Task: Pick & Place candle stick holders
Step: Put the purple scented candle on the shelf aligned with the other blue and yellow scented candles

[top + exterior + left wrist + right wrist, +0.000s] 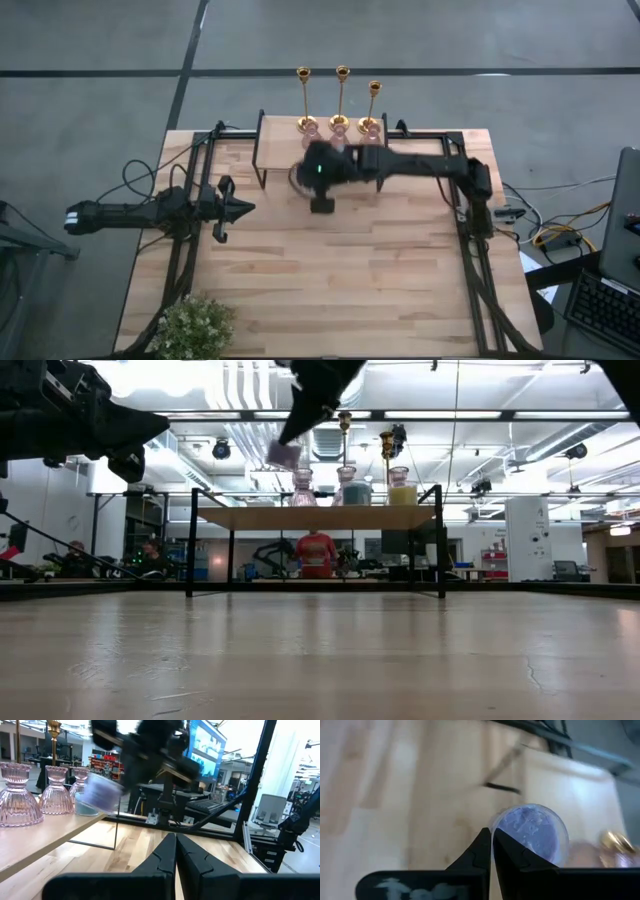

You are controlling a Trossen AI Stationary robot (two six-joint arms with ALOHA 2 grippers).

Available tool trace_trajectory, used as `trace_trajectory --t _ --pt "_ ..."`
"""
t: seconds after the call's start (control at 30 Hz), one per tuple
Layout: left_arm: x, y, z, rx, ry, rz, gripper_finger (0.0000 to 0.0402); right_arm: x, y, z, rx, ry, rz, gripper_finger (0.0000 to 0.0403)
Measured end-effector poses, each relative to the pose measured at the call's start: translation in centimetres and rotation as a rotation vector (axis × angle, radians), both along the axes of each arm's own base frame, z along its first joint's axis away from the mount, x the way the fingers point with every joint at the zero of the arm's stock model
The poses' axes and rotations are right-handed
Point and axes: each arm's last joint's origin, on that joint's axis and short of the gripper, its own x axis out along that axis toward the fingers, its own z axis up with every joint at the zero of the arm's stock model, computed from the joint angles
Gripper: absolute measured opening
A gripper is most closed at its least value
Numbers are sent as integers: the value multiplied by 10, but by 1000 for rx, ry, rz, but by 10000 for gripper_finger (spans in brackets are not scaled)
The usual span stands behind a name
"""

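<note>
**benchrat:** Looking at the raised shelf (290, 160) at the back of the table (330, 290), there are three pink ribbed glass cups (20, 795) in a row on it. In the low view one (357, 491) has something teal-ish in front of it and the end one (402, 491) has something yellow in front of it. Can't tell about the other.

**wickwatch:** And the gold candle stick holders (341, 98)?

**benchrat:** All three are lined up side by side at the back edge of the shelf, just behind the glass cups. Standing upright, long axis vertical, domed bases down, little cups on top. Nothing touches them.

**wickwatch:** What's the right arm doing?

**benchrat:** The right gripper (320, 200) is out over the front edge of the shelf, up off the table. Wrist view shows a round purple candle (532, 832) right at its tips; the fingers (512, 852) look together there, but I can't tell if they're really pinching it.

**wickwatch:** Left?

**benchrat:** The left gripper (240, 209) is parked at the left side of the table, fingers pressed together on nothing.
</note>
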Motion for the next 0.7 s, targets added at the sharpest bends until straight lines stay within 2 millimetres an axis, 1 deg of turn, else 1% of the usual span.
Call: trace_trajectory --t 0.07,0.17,0.3,0.43,0.7 --pt "0 0 0 0 0 0 14 -4 -19 5 25 -4 -69 8" --pt "0 0 0 0 -1 0 14 -9 -44 5 52 -3 -151 8" --pt "0 0 0 0 0 0 14 -17 -67 -3 79 49 -226 8" --pt "0 0 0 0 0 0 14 -21 -77 -15 72 89 -239 8" --pt "0 0 0 0 0 0 14 -21 -79 -19 71 102 -232 8"
